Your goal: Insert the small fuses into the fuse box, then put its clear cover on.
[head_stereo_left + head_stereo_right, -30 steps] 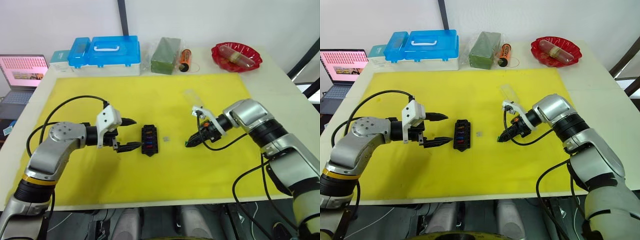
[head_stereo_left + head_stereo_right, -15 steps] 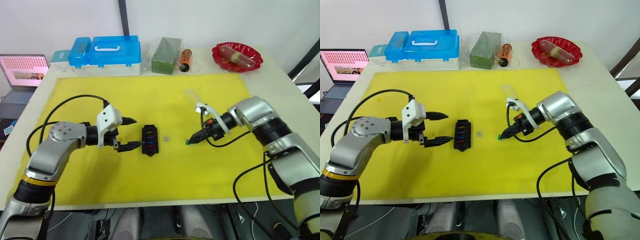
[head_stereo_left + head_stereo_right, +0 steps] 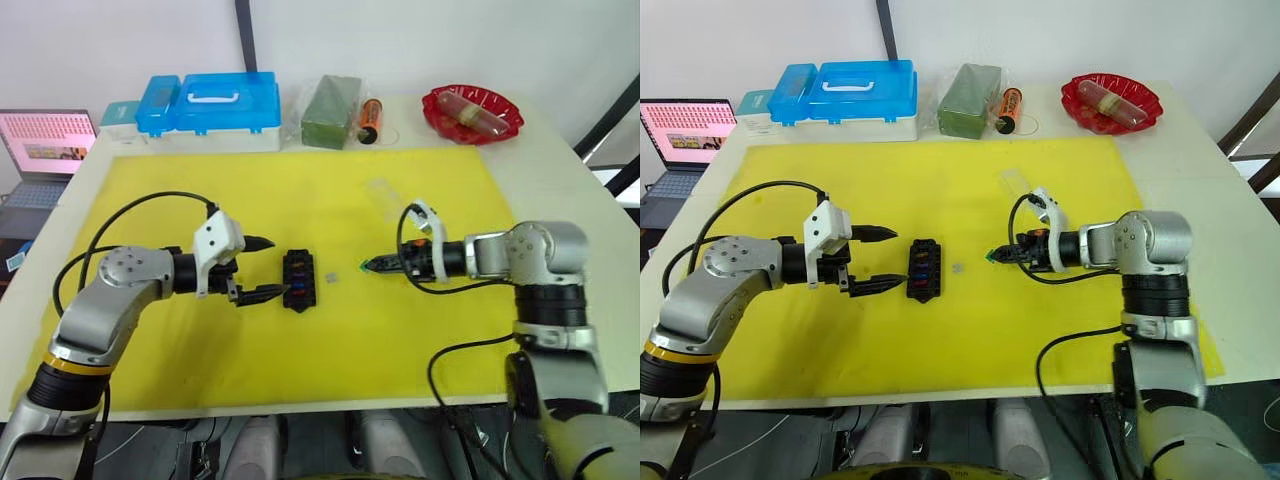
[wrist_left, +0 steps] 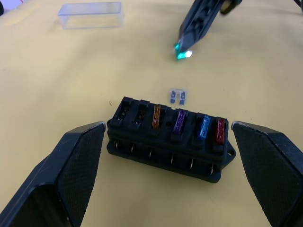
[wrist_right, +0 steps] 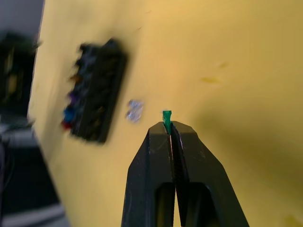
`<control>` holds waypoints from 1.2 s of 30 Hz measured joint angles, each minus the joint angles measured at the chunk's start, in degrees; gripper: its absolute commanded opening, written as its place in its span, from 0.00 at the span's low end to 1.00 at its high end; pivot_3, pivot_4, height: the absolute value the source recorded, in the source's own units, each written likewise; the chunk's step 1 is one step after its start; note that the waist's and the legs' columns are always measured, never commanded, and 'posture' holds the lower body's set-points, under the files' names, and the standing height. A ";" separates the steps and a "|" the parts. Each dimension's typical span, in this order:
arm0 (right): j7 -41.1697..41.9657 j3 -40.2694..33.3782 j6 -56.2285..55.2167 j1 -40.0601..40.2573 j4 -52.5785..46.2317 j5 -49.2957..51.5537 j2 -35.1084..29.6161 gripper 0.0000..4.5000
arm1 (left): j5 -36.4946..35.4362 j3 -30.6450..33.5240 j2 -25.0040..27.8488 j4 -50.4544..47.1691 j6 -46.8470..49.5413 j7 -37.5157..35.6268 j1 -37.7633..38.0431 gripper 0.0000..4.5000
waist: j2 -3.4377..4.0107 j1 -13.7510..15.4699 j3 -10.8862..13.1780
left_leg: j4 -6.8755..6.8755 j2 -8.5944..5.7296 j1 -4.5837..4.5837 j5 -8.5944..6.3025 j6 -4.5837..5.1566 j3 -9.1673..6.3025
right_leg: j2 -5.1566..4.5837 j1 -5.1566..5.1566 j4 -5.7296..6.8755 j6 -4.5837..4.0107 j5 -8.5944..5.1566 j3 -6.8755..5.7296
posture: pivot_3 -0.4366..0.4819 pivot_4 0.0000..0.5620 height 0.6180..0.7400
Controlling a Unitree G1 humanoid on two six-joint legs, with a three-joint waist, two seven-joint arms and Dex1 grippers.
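Observation:
The black fuse box lies on the yellow mat, with orange, purple, blue and red fuses in its slots and two slots empty. A grey fuse lies loose just beyond it. My left gripper is open, both fingers above the mat at the box's left side, not touching it. My right gripper is shut on a green fuse, held above the mat to the right of the grey fuse. The clear cover lies further back on the mat.
Along the table's back edge stand a blue lidded case, a green block in a clear bag, an orange cylinder and a red bowl. A laptop sits off the table at the far left.
My right arm has swung so that its forearm lies level, and the gripper has carried the green fuse a little left, towards the fuse box. The left arm has not moved.

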 measured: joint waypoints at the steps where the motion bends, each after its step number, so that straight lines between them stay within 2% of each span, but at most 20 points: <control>1: -4.46 -2.02 0.01 0.74 -0.10 1.92 1.57 0.01 | 0.01 -0.01 -0.04 0.01 -0.01 0.00 -0.04 1.00 | 0.00 -0.01 0.00 | 0.01 0.00 0.00 0.00 0.00 0.01 | 0.00 0.00 0.01 0.00 0.00 0.00 | 0.48 0.27 1.00; 6: -28.84 -11.57 -0.56 6.49 -5.86 17.51 9.05 0.01 | 0.02 -0.07 -0.12 0.04 -0.08 -0.11 -0.17 1.00 | -0.01 -0.08 -0.05 | -0.01 0.02 0.03 0.00 0.01 -0.02 | 0.01 0.04 0.02 0.00 0.00 -0.01 | 0.48 0.27 1.00; 12: -48.30 -12.95 -1.07 9.89 -7.07 37.61 8.46 0.01 | 0.03 -0.06 -0.11 0.06 -0.12 -0.17 -0.17 1.00 | 0.01 -0.05 -0.06 | -0.02 0.02 0.04 0.00 0.01 -0.02 | 0.02 0.06 -0.01 0.00 -0.01 -0.01 | 0.48 0.27 1.00; 16: -56.98 -10.74 -1.10 10.71 -4.46 49.68 4.82 0.01 | 0.03 -0.07 -0.12 0.06 -0.16 -0.16 -0.17 1.00 | 0.01 -0.13 -0.06 | -0.02 0.02 0.03 0.00 0.02 -0.01 | 0.02 0.07 -0.02 -0.01 -0.01 -0.01 | 0.48 0.27 1.00; 20: -66.63 -0.32 -9.19 13.90 -4.12 67.16 -3.25 0.01 | 0.03 -0.06 -0.13 0.11 -0.25 -0.14 -0.17 1.00 | 0.00 -0.32 -0.05 | -0.02 0.02 0.02 0.00 0.03 0.00 | 0.03 0.07 -0.04 0.00 -0.02 0.00 | 0.48 0.27 1.00; 23: -69.83 4.93 -14.56 14.75 -5.00 73.01 -5.89 0.01 | 0.03 -0.06 -0.15 0.13 -0.28 -0.09 -0.17 1.00 | 0.00 -0.43 -0.05 | -0.02 0.04 0.03 0.00 0.04 0.00 | 0.08 0.07 -0.05 0.00 -0.02 0.00 | 0.48 0.27 1.00; 28: -69.77 8.00 -18.38 14.97 -5.54 74.17 -7.35 0.01 | 0.03 -0.06 -0.20 0.13 -0.29 0.00 -0.17 1.00 | 0.00 -0.34 -0.05 | 0.00 0.06 0.02 -0.01 0.04 0.01 | 0.09 0.07 -0.05 0.00 -0.02 0.01 | 0.48 0.27 1.00; 32: -68.10 9.02 -19.43 14.95 -6.19 74.19 -9.09 0.01 | 0.03 -0.05 -0.20 0.13 -0.29 0.11 -0.15 1.00 | 0.00 -0.27 -0.05 | -0.01 0.06 0.02 -0.01 0.04 0.01 | 0.08 0.07 -0.06 0.00 -0.02 0.01 | 0.48 0.27 1.00; 36: -62.70 11.57 -17.43 14.38 -6.37 74.21 -13.73 0.01 | 0.02 -0.05 -0.19 0.12 -0.29 0.30 -0.07 1.00 | 0.00 -0.20 -0.04 | -0.01 0.06 0.01 -0.01 0.04 0.01 | 0.07 0.07 -0.10 -0.01 -0.02 0.01 | 0.48 0.27 1.00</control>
